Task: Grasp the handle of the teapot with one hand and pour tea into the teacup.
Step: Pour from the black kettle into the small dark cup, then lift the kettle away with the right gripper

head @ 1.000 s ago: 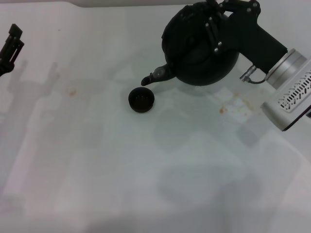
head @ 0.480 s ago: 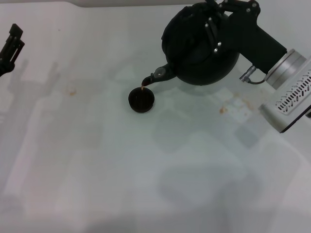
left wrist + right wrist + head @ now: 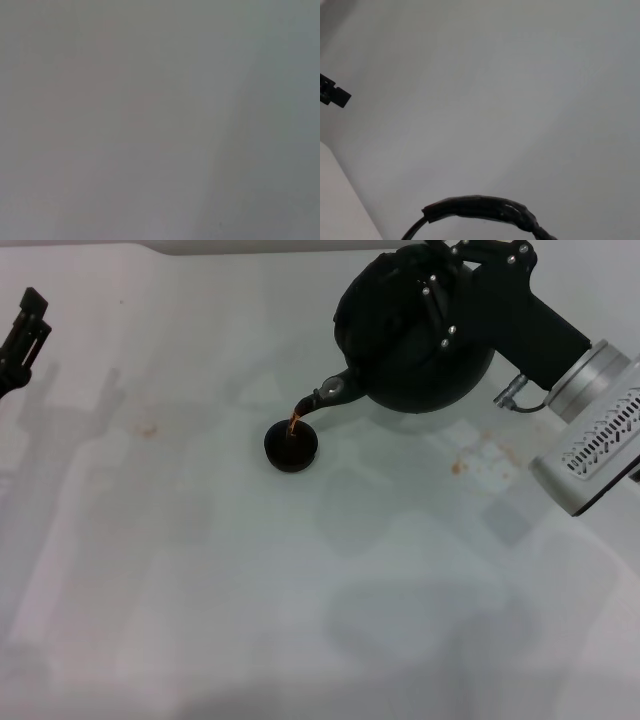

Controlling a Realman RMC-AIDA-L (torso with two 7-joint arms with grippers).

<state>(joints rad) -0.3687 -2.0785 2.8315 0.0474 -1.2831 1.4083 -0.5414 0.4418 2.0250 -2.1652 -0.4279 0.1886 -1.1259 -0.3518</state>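
The black round teapot hangs tilted at the back right of the head view, spout pointing down to the left. My right gripper is shut on its handle, which shows as a black arch in the right wrist view. A thin amber stream of tea falls from the spout into the small dark teacup standing on the white table. My left gripper is parked at the far left edge, away from both.
Small brownish stains mark the table at the left and at the right below the teapot. The left gripper also shows far off in the right wrist view.
The teapot has tipped a little further and its spout has come over the teacup. Tea now runs into the cup, where a second ago none was falling. The left arm has not moved.
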